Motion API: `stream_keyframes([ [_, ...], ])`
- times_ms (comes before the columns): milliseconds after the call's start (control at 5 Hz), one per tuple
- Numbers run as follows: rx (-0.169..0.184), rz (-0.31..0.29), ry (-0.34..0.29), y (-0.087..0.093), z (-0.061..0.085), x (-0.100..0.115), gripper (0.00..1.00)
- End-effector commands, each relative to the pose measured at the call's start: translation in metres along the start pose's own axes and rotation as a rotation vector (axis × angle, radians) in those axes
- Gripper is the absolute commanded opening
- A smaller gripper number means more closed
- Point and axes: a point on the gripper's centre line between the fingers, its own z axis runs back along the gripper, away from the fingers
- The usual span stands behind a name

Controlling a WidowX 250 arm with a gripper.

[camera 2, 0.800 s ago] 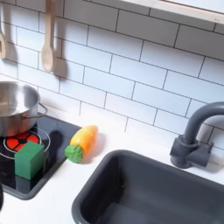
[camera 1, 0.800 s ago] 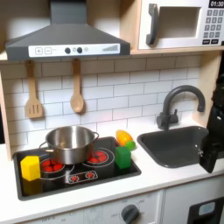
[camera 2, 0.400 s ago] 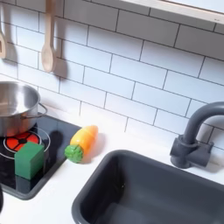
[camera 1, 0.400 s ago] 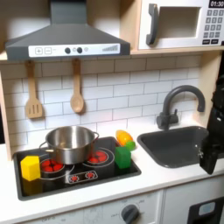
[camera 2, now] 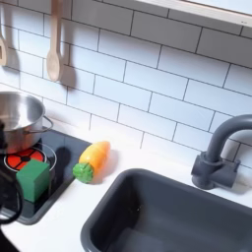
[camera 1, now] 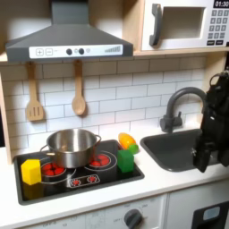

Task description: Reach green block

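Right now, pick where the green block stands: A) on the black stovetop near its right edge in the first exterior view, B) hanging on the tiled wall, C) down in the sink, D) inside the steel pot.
A: the green block stands upright on the black stovetop, right of the steel pot and left of the sink.

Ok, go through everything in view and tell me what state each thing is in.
green block: upright on the stove's right edge, untouched
steel pot: upright on a burner, contents not visible
orange-yellow toy: lying on the counter
sink: empty
gripper: over the sink, jaws unclear
microwave: door closed
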Motion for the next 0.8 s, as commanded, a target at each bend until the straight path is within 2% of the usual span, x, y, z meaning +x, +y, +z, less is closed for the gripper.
stream_keyframes([
  [0, 0.027, 0.041, -0.01, 0.014, -0.003, 0.021, 1.0],
  [400, 0.05, 0.042, -0.024, 0.029, -0.007, 0.047, 1.0],
  [600, 0.047, 0.047, -0.03, 0.035, -0.009, 0.059, 1.0],
])
